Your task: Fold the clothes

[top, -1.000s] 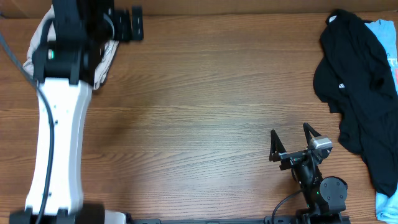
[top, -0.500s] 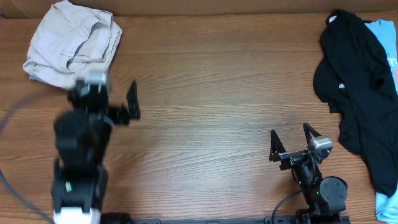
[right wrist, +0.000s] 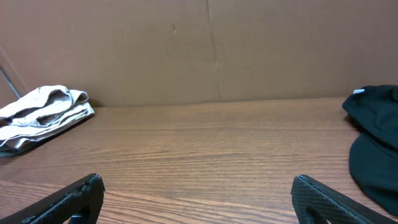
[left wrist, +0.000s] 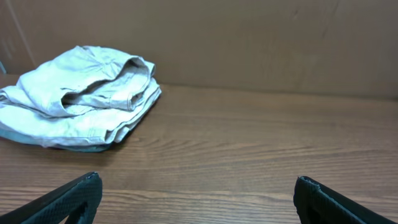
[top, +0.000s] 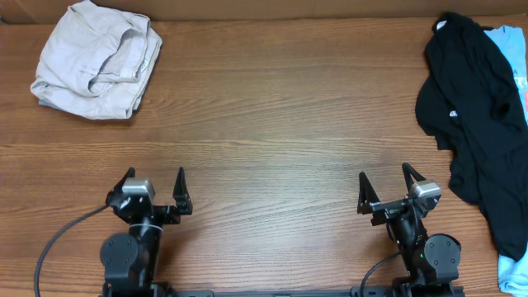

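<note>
Overhead: the whitish-grey clothes lie at the far left corner of the table, bunched in a rough folded heap with the waistband opening facing up. A thin grey-blue edge shows under the heap's near side. Cannot tell whether this is lining or a separate piece.

The left gripper sits at the near left edge, well apart from the clothes. Its jaws are spread wide with nothing between them. A cable loops off its base to the left; the base is cut off by the frame bottom.

Left wrist: only the two dark fingertips show, in the lower corners, with bare wood between them. The clothes lie ahead to the left against a cardboard wall. The heap's left end is cropped.

The right gripper sits at the near right edge, jaws also wide and holding nothing. In the right wrist view the clothes are small and far left, seams not readable.

A black garment is crumpled along the right edge and runs out of frame. It lies over a light-blue garment, of which only a top strip and a lower corner show; its printed mark is too small to read.
</note>
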Available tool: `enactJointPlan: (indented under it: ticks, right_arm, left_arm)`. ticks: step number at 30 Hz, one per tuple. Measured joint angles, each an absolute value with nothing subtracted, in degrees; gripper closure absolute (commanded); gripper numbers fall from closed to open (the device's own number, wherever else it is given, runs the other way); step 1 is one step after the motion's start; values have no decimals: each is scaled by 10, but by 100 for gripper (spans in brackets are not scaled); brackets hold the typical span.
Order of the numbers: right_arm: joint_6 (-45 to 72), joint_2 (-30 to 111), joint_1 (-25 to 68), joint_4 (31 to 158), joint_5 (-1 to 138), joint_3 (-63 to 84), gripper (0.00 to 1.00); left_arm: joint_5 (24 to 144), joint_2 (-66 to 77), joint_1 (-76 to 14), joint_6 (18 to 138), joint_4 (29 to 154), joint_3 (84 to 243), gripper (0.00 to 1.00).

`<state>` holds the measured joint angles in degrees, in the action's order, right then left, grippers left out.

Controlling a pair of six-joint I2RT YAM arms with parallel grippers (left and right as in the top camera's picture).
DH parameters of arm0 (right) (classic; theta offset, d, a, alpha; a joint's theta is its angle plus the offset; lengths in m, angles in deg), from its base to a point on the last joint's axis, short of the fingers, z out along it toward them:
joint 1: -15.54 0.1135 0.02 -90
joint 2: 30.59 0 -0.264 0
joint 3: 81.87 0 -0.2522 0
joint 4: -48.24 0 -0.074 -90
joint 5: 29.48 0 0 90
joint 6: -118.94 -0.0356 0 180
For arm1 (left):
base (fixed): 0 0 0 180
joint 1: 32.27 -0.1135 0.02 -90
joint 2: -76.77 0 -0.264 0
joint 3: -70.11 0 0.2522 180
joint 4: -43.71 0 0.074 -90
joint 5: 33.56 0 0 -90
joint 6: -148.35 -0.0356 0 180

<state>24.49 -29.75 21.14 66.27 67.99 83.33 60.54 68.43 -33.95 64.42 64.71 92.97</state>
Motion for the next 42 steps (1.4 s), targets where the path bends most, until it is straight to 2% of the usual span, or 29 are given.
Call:
enactJointPlan:
  ticks: [7,42]
  right_arm:
    - [245,-297,211,663,680,833,0]
    - [245,-297,211,663,680,833,0]
  left_arm:
    - [605,756,-366,644,644,874,0]
    - [605,758,-373,644,638,857,0]
